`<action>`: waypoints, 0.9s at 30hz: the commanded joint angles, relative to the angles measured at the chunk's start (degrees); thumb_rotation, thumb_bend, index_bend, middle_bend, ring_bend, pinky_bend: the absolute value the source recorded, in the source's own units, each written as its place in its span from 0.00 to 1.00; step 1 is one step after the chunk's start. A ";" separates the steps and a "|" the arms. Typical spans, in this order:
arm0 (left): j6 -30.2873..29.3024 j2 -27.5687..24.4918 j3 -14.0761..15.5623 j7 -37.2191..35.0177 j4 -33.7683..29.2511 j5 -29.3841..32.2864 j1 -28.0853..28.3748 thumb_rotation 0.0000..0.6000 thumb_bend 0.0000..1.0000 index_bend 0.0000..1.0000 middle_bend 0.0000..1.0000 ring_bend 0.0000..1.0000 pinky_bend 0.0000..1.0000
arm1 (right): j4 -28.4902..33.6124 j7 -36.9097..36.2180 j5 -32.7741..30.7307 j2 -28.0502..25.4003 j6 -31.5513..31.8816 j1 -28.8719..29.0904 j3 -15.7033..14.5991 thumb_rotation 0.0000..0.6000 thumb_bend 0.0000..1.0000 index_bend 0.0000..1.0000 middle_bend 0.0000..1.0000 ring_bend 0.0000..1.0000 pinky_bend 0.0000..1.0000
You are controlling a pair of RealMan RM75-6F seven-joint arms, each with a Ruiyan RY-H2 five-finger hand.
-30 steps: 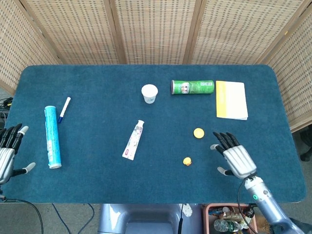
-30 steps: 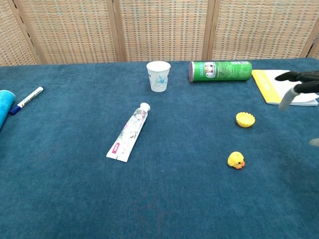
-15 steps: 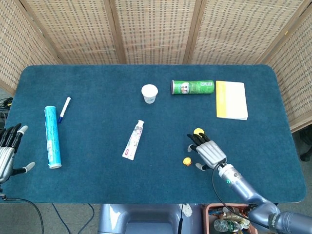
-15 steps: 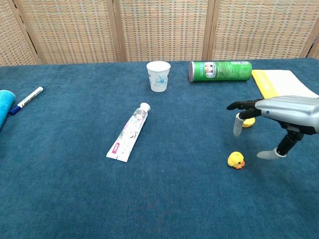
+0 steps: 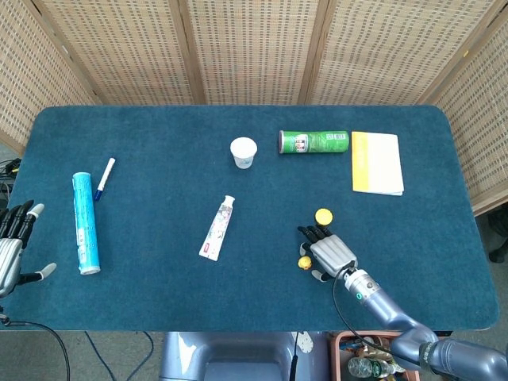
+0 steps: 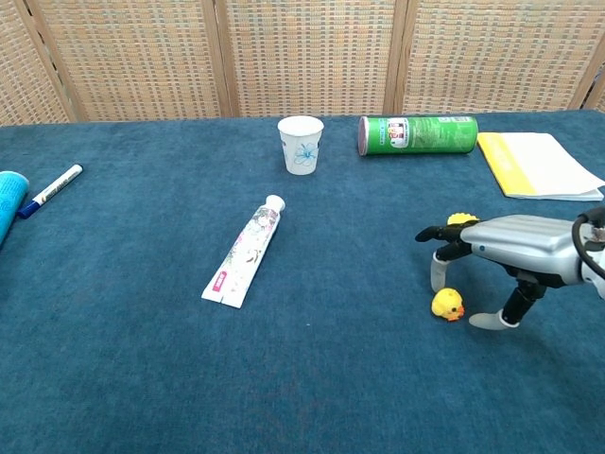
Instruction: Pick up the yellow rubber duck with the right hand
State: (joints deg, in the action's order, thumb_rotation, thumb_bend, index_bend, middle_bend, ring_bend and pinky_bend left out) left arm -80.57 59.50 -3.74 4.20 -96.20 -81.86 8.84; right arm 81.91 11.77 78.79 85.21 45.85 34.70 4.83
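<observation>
The yellow rubber duck (image 5: pixel 304 263) (image 6: pixel 447 305) sits on the blue table, right of centre near the front. My right hand (image 5: pixel 331 252) (image 6: pixel 506 248) hovers palm-down just over and to the right of it, fingers spread and pointing left, thumb (image 6: pixel 490 320) low beside the duck. It holds nothing. My left hand (image 5: pixel 13 246) rests open at the table's far left edge, seen only in the head view.
A small yellow cap (image 5: pixel 323 216) lies just behind my right hand. A toothpaste tube (image 5: pixel 217 228) lies left of the duck; a paper cup (image 5: pixel 244 152), green can (image 5: pixel 313 142) and yellow notebook (image 5: pixel 376 162) lie further back. A blue tube (image 5: pixel 85 223) and pen (image 5: pixel 105 177) lie at the left.
My right hand has swept left from the table's right side and dropped lower, ending over the duck. The duck and my left hand have stayed put.
</observation>
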 commanded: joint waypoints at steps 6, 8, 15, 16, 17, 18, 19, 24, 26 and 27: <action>0.17 0.01 -0.13 0.04 0.02 0.31 0.09 1.00 0.00 0.00 0.00 0.00 0.00 | -1.32 -1.07 -0.19 0.92 0.13 0.63 -0.21 1.00 0.37 0.46 0.00 0.00 0.00; 0.32 0.02 -0.13 0.08 0.03 0.40 0.15 1.00 0.00 0.00 0.00 0.00 0.00 | -1.55 -1.45 0.01 1.10 0.43 0.72 -0.29 1.00 0.39 0.48 0.00 0.00 0.00; 0.68 0.07 -0.19 0.25 0.03 0.70 0.31 1.00 0.00 0.00 0.00 0.00 0.00 | -0.10 -4.20 0.25 0.15 1.37 1.08 0.46 1.00 0.41 0.48 0.00 0.00 0.00; 0.75 0.03 -0.20 0.19 0.04 0.76 0.34 1.00 0.00 0.00 0.00 0.00 0.00 | 0.49 -4.76 0.14 -0.42 1.59 1.22 0.89 1.00 0.41 0.48 0.00 0.00 0.00; 0.78 0.00 -0.22 0.11 0.03 0.80 0.35 1.00 0.00 0.00 0.00 0.00 0.00 | 0.87 -5.04 0.06 -0.86 1.86 1.34 1.31 1.00 0.41 0.48 0.00 0.00 0.00; 0.79 -0.01 -0.22 0.07 0.04 0.82 0.35 1.00 0.00 0.00 0.00 0.00 0.00 | 1.05 -5.13 0.01 -1.13 2.08 1.41 1.61 1.00 0.41 0.48 0.00 0.00 0.00; 0.79 -0.05 -0.24 0.00 0.06 0.84 0.35 1.00 0.00 0.00 0.00 0.00 0.00 | 1.33 -5.15 -0.14 -1.72 2.55 1.62 2.34 1.00 0.41 0.48 0.00 0.00 0.00; 0.68 -0.24 -0.15 -0.35 0.00 0.56 0.29 1.00 0.00 0.00 0.00 0.00 0.00 | 0.46 -3.94 -3.67 -3.77 3.13 3.30 6.55 1.00 0.41 0.48 0.00 0.00 0.00; 0.57 -0.28 -0.11 -0.45 -0.02 0.43 0.25 1.00 0.00 0.00 0.00 0.00 0.00 | -1.50 -2.31 -5.57 -3.75 2.67 4.30 7.76 1.00 0.41 0.48 0.00 0.00 0.00; 0.53 -0.29 -0.10 -0.48 -0.02 0.39 0.23 1.00 0.00 0.00 0.00 0.00 0.00 | -2.32 -1.58 -6.27 -3.65 2.42 4.68 8.05 1.00 0.41 0.48 0.00 0.00 0.00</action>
State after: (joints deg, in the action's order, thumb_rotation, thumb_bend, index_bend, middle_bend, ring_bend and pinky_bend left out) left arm -80.03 59.21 -3.84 3.72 -96.22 -81.47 9.07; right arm 81.31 8.65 74.05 81.77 48.68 38.30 11.70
